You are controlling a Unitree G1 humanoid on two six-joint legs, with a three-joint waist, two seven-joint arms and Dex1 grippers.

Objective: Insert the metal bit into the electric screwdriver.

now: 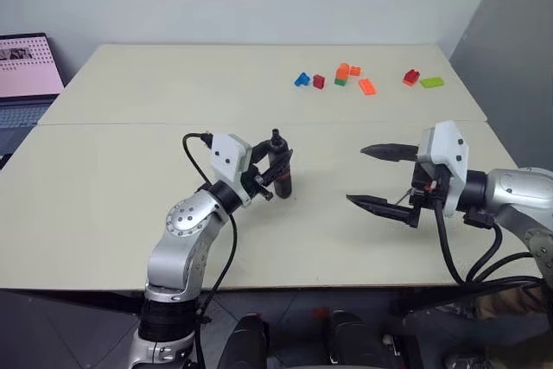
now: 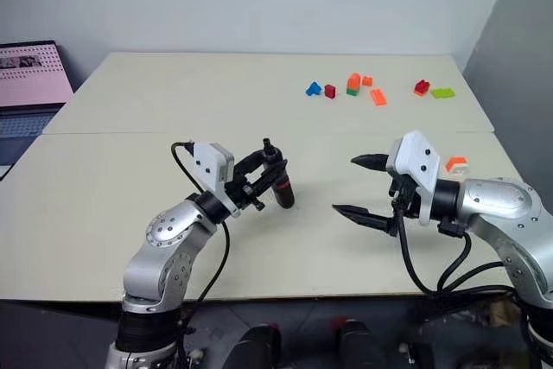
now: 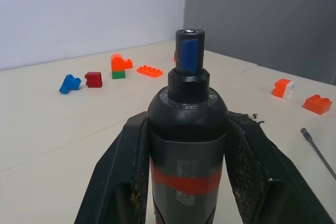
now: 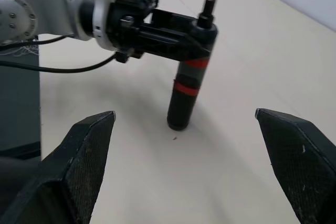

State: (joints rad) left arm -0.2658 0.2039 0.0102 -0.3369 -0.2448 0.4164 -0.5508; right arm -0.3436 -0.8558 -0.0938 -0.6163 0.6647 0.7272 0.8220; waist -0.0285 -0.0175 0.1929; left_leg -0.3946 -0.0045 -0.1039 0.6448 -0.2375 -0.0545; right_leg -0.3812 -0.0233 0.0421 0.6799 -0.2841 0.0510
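You see the slim black pen-shaped electric screwdriver (image 4: 188, 80) wearing red bands, its narrow tip flashing blue. The thin metal bit (image 3: 318, 151) is dark grey on the pale cream counter (image 1: 130, 170). Blue, red, orange and green toy bricks (image 1: 344, 75) dot it.

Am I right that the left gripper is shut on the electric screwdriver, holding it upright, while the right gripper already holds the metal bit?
Not quite. The left gripper does clamp the electric screwdriver upright, but the right gripper is open and empty, as the right wrist view shows. The metal bit lies on the table in the left wrist view.
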